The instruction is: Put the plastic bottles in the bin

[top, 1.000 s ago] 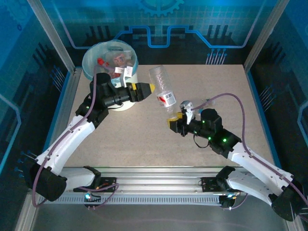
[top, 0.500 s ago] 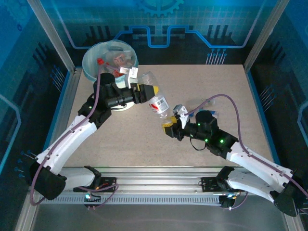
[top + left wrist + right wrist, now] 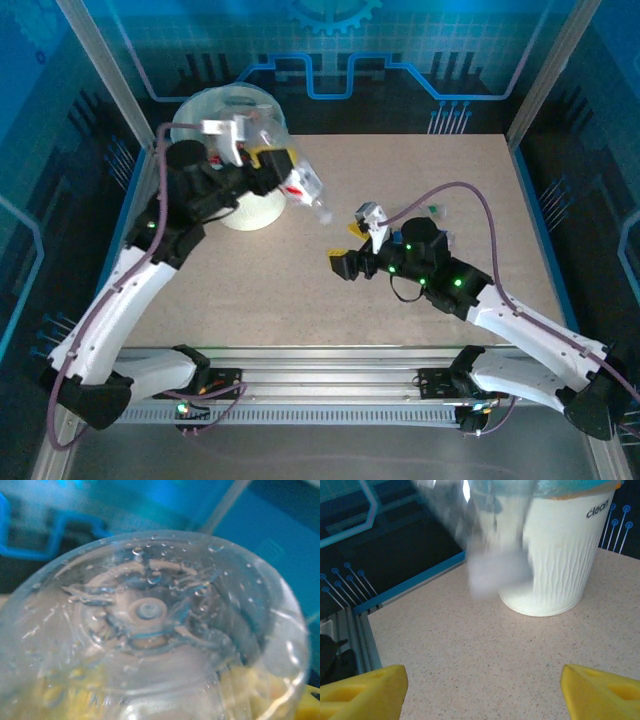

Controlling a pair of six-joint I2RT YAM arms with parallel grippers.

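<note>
Table (image 3: 330,310): flat beige board, finely speckled, matte. A grey metal rail (image 3: 330,385) runs along its near edge.

Standing directly on it: a round white ribbed plastic bin (image 3: 250,210), lined with a translucent light-blue bag, upright at the far-left corner of the table.

Right wrist view: the bin's wall (image 3: 560,570) has wavy vertical ribs and dark lettering near the top. The bag is folded over the rim. The base sits flat on the speckled surface (image 3: 470,650).
</note>
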